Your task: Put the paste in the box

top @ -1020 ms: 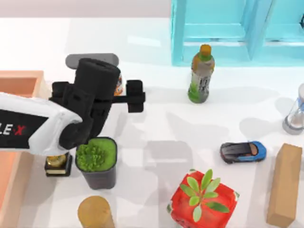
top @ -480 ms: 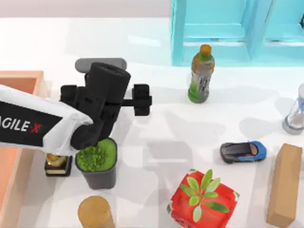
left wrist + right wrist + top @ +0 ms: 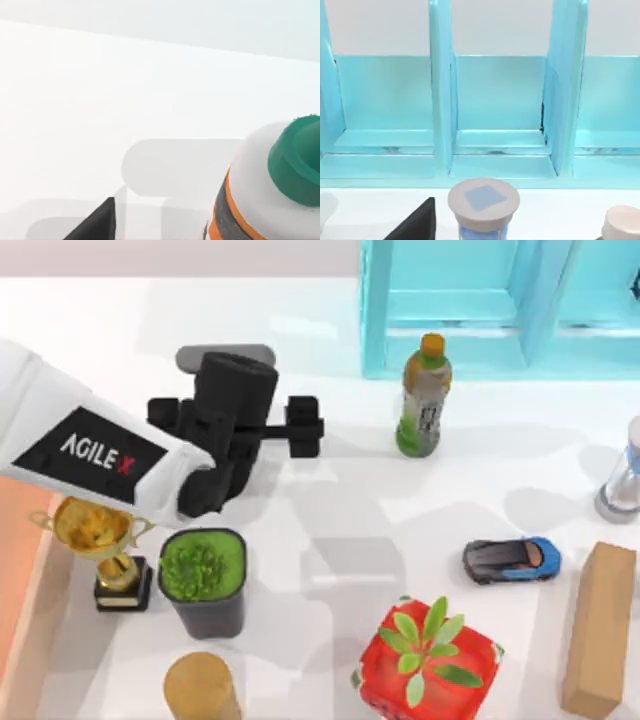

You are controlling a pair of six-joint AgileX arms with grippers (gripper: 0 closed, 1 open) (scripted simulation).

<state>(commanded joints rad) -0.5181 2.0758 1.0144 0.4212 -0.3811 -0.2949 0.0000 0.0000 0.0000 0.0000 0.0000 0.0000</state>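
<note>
The paste point(image 3: 260, 200), a white bottle with a green cap and an orange label, stands close under my left wrist camera. Seen from above it is hidden beneath my left gripper point(image 3: 238, 428), which hovers over it at the table's back left with its fingers spread wide and open. One dark fingertip point(image 3: 97, 222) shows beside the bottle, apart from it. The box point(image 3: 15, 540), salmon-orange, lies at the table's left edge under my left arm. A fingertip point(image 3: 417, 222) of my right gripper shows in the right wrist view, spread wide and facing the cyan shelf point(image 3: 495, 100).
A gold trophy point(image 3: 100, 540) and a black pot of greenery point(image 3: 203, 575) stand just in front of my left gripper. A drink bottle point(image 3: 424, 395) stands by the cyan shelf point(image 3: 470, 310). A toy car point(image 3: 512, 558), red plant box point(image 3: 428, 655), wooden block point(image 3: 600, 630) and hourglass point(image 3: 622, 485) fill the right side.
My left arm has swung right and toward the back, uncovering the trophy. The gripper now sits over the paste, whose orange label no longer shows from above.
</note>
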